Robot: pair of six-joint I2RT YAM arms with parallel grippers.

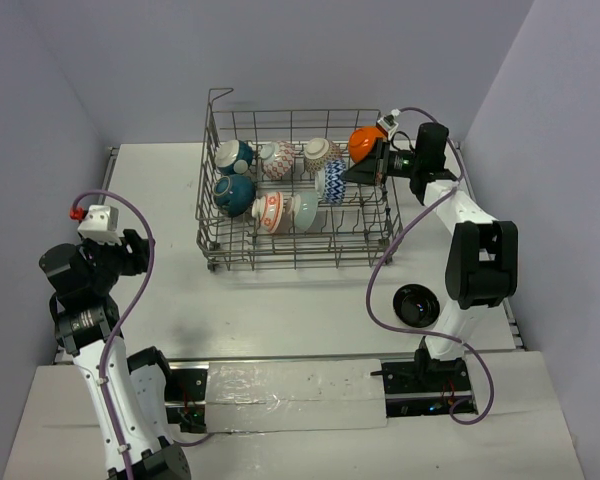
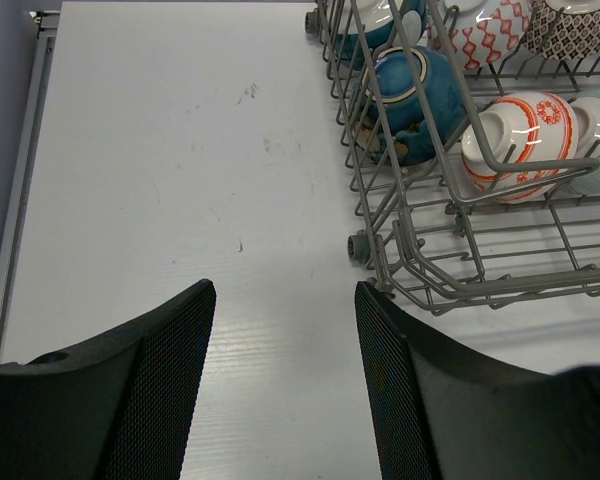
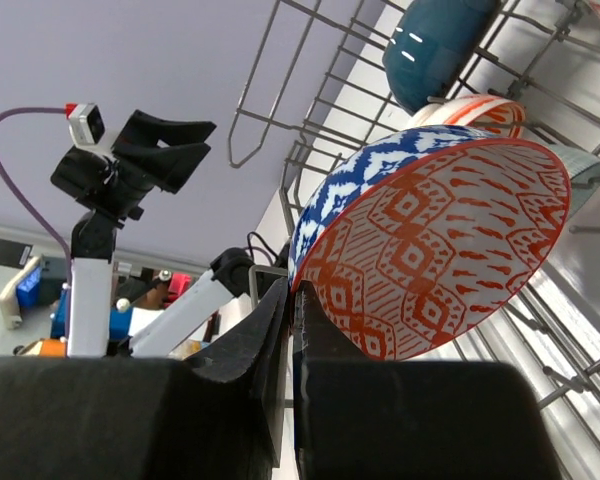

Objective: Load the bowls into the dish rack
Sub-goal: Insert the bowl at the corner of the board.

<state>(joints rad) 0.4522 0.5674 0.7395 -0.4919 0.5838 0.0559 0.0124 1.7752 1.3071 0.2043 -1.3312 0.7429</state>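
**Inspector:** One bowl is not yet loaded, I take it?

**Onlooker:** Correct. The black bowl (image 1: 417,303) sits on the tabletop (image 1: 280,310) just beside the right arm's base, outside the dish rack (image 1: 300,262). That arm's purple cable (image 1: 372,295) loops close to it.

**Inspector:** Hazard there?

**Onlooker:** Moderate, in my judgement. A low swing of the arm, or the cable dragging, could sweep the bowl toward the tabletop's edge.

**Inspector:** Left side?

**Onlooker:** The left gripper (image 2: 282,290) hangs over bare tabletop with its jaws wide and nothing between them. It is near the rack's front left corner but apart from it. I rate the risk low, unless it advances into the wire.

**Inspector:** Inside the rack?

**Onlooker:** Seven others stand on edge among the tines. Free slots are few, all toward the right.

**Inspector:** And the far end?

**Onlooker:** That is the main concern. The right gripper (image 1: 378,160) is at the far right corner, its jaws pinched narrow on the rim of a blue-patterned bowl (image 3: 430,250) with a red-patterned inside, held tilted. The grip takes only the rim, so the bowl could pivot or slip out on any jolt. An orange bowl stands just beside it. Coming down off-line could knock the two together or snag the top wire. I cannot tell whether the held bowl touches a tine.
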